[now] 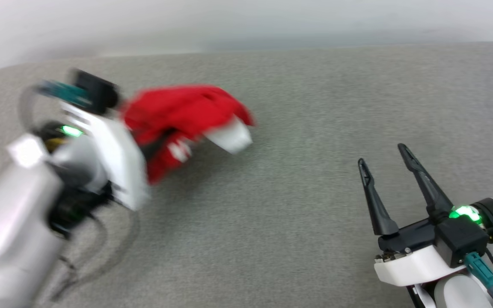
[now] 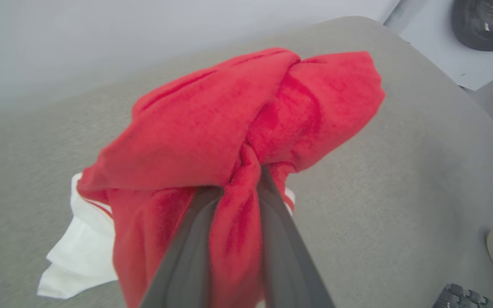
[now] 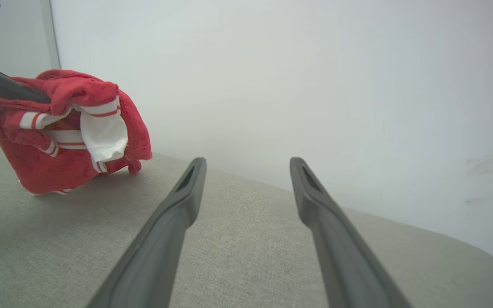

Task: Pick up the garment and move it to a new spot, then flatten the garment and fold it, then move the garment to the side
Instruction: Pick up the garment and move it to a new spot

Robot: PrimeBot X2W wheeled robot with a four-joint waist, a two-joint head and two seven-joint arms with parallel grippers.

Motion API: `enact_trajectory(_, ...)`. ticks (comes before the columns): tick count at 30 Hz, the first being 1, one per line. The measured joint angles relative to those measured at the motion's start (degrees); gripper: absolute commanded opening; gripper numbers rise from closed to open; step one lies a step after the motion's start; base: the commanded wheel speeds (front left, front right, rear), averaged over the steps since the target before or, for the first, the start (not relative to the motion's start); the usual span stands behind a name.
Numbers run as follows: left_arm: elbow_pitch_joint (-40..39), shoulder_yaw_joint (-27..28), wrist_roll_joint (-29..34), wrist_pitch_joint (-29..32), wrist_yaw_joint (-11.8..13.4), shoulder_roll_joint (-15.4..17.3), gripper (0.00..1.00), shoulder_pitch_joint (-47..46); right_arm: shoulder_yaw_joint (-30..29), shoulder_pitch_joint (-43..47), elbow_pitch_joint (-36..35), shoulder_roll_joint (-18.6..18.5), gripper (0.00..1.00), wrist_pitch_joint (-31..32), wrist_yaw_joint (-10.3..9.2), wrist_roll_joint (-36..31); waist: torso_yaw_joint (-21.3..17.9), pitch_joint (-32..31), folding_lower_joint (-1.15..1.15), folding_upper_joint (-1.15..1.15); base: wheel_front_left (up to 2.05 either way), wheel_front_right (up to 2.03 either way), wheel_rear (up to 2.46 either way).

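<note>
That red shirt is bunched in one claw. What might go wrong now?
The left gripper pinches only a narrow fold of the jersey T-shirt, so it might slip free mid-move. The shirt is wadded, its white sleeve caught in the folds, so it may land crumpled and resist flattening.

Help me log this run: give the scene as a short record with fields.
garment: red with white sleeve, bunched in one clump, not flattened or folded
left gripper: shut on a fold of the garment
right gripper: open, holding nothing, well apart from the garment
surface: grey fabric; whether the garment's lower edge touches it is unclear
</note>
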Motion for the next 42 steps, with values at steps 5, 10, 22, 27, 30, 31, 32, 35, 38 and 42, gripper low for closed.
enact_trajectory(5, -3.31, -5.31, 1.94, -0.81, 1.6, -7.05, 0.0, 2.74, -1.1, 0.39, -0.38, 0.54, 1.0, 0.0, 0.01, 0.48, -3.48, -1.04, 0.0, 0.0, 0.0, 0.0, 0.0)
enact_trajectory(10, -0.24, -10.67, 6.3, -2.59, 2.07, -13.32, 0.0, 2.82, -1.85, 0.26, -1.02, 1.01, 1.0, 0.0, 0.0, 0.9, -7.53, -0.88, 0.0, 0.0, 0.0, 0.0, 0.0)
enact_trajectory(22, 17.42, -16.56, 13.43, -13.86, 1.47, -26.09, 1.0, 0.39, -2.0, -0.46, -1.4, 1.77, 1.0, 0.0, 0.0, 1.8, -16.03, 2.17, 0.01, 0.0, 0.0, 0.0, 0.0)
enact_trajectory(27, 20.57, -15.4, 14.65, -22.35, 0.9, -26.66, 1.0, 0.24, -2.68, -0.25, -1.26, 1.88, 1.0, 0.0, 0.0, 1.7, -15.6, 1.96, 0.0, 0.0, 0.0, 0.0, 0.0)
enact_trajectory(30, 21.02, -13.59, 15.26, -28.06, 0.78, -25.61, 1.0, 0.12, -3.08, -0.06, -1.2, 1.93, 1.0, 0.0, 0.0, 1.58, -14.35, 1.01, 0.01, 0.0, 0.0, 0.0, 0.0)
enact_trajectory(31, 20.98, -12.81, 15.53, -29.93, 1.08, -25.17, 1.0, 0.1, -3.14, 0.08, -1.15, 1.94, 1.0, 0.0, 0.0, 1.35, -13.85, 0.63, 0.01, 0.0, 0.0, 0.0, 0.0)
enact_trajectory(32, 20.94, -12.09, 15.74, -31.71, 1.42, -24.6, 1.0, 0.1, -3.22, 0.25, -1.13, 1.96, 1.0, 0.0, 0.0, 1.19, -13.32, 0.22, 0.01, 0.0, 0.0, 0.0, 0.0)
enact_trajectory(35, 20.34, -9.8, 17.03, -36.84, 3.09, -21.7, 1.0, 0.21, -3.64, 0.68, -1.05, 1.86, 1.0, 0.0, 0.0, 0.97, -11.63, -1.32, 0.0, 0.0, 0.0, 0.0, 0.0)
enact_trajectory(38, 18.18, -6.51, 17.79, -40.49, 5.41, -18.81, 1.0, 1.76, -4.31, 1.46, -0.94, 1.46, 1.0, 0.0, 0.0, 0.75, -10.01, -3.11, 0.01, 0.0, 0.0, 0.0, 0.0)
enact_trajectory(42, 12.79, -1.81, 19.68, -41.88, 9.12, -15.0, 1.0, 6.58, -5.68, 2.14, -1.21, 1.42, 1.0, 0.0, 0.0, 1.78, -8.07, -5.52, 0.01, 0.0, 0.0, 0.0, 0.0)
